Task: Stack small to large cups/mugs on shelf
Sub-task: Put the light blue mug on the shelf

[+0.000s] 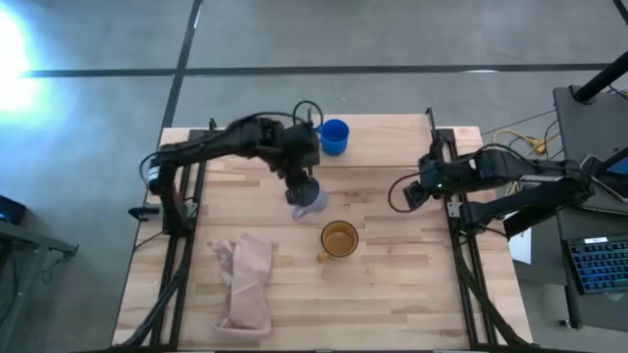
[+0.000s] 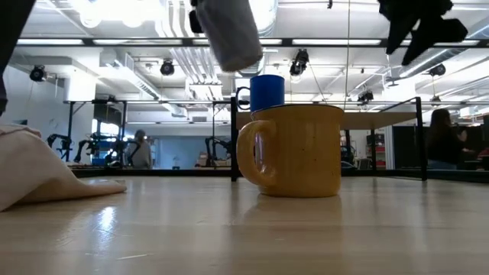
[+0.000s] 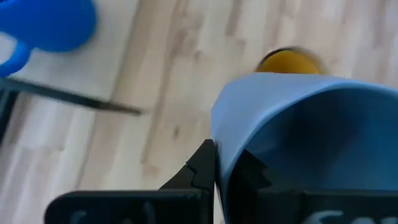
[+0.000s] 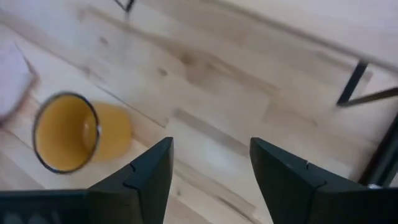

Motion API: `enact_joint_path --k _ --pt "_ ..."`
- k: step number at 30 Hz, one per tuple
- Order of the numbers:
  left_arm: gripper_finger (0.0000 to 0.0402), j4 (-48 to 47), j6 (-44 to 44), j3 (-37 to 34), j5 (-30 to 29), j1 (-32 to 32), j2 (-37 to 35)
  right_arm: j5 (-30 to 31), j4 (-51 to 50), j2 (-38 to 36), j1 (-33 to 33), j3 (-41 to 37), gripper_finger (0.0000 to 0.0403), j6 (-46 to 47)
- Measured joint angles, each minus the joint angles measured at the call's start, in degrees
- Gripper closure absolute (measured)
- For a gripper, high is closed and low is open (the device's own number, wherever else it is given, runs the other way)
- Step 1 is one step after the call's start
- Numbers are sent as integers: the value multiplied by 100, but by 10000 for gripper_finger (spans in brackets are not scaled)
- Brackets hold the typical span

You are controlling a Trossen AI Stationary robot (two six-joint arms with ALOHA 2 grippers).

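High view: my left gripper (image 1: 303,189) grips the grey-blue mug (image 1: 308,202) by its rim, apparently lifted; small bright blue mug (image 1: 334,136) beyond, yellow-orange mug (image 1: 340,239) nearer. Right gripper (image 4: 208,171) is part open.

A light plank table (image 1: 392,294) is set on a grey concrete floor (image 1: 88,147), which is crossed by dark seams. A strong glare is seen on the floor at the far left. A keyboard (image 1: 599,265) lies beside the table's right edge. In the low view, a ceiling (image 2: 321,42) hung with white ducts, pipes and dark spotlights is shown, with a seated person (image 2: 443,137) at the right.
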Motion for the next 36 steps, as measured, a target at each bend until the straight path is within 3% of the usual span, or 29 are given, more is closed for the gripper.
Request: enact_joint_path --k 3,13,23,36 --pt "399 -215 233 151 -259 77 300 228 -110 -26 0 269 200 -4" --pt "399 -295 307 178 -242 58 655 346 -955 -120 0 583 225 193" --pt "399 48 552 106 -171 227 1271 352 -414 -214 0 585 242 -3" --pt "399 391 742 477 183 422 1904 352 -408 -216 -2 585 260 -54"
